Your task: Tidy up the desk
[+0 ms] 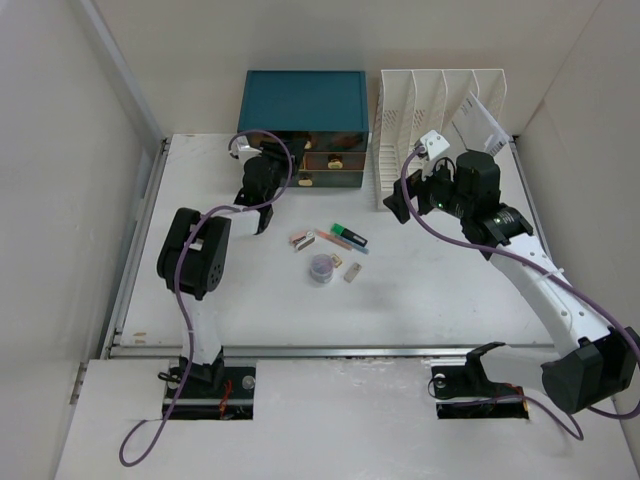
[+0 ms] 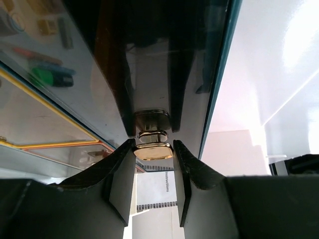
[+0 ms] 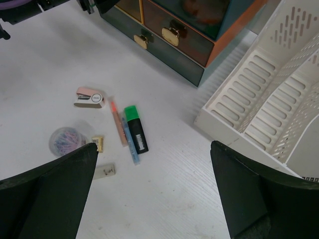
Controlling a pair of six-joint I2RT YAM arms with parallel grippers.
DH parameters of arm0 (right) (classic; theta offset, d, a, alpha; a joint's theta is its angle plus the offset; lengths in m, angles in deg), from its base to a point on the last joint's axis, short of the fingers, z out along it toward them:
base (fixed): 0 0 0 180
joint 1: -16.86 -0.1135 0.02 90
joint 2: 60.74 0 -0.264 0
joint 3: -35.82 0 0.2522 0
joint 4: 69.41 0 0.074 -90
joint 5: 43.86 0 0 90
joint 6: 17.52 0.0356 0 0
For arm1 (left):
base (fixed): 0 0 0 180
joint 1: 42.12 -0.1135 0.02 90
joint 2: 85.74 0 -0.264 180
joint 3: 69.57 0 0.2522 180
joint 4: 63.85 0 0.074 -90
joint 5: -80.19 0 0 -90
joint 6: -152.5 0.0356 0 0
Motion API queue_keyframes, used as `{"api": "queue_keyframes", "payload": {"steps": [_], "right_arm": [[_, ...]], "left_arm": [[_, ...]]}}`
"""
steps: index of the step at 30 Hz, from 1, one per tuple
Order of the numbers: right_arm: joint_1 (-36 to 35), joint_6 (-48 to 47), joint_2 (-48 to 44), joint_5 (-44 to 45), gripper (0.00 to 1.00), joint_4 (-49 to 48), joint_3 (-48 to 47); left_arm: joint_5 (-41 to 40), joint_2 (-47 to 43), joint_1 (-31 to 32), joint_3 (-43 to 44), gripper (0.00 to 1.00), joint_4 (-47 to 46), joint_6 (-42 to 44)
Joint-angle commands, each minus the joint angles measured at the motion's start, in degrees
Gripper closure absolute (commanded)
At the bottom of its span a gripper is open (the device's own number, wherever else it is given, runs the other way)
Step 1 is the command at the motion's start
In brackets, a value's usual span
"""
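Currently the left gripper (image 2: 153,145) clamps the brass drawer handle (image 2: 153,151) between narrowly set fingers (image 2: 119,184). The right gripper (image 3: 154,194) is spread wide; the desk (image 3: 169,164) lies directly below its fingers, with a highlighter (image 3: 135,130) and stapler (image 3: 89,97) just beyond the fingertips.

Left arm (image 1: 195,255) folded at elbow, wrist reaching forward. Left gripper (image 2: 153,149) nearly closed, fingers (image 2: 119,184) pinching brass pull (image 2: 153,152). Right arm (image 1: 545,290) stretched forward, wrist raised. Right gripper (image 3: 153,147) spread wide.
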Motion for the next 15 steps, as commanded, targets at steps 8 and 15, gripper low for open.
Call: {"api": "queue_keyframes", "payload": {"steps": [8, 15], "right_arm": [[-0.56, -0.41, -0.11, -0.74, 0.00, -1.97, 0.06], [-0.56, -0.41, -0.11, -0.74, 0.00, -1.97, 0.06]], "left_arm": [[-1.07, -10.48, -0.09, -5.97, 0.98, -1.17, 2.36], [-0.55, -14.00, 1.05, -10.19, 0.99, -1.70, 3.59]]}}
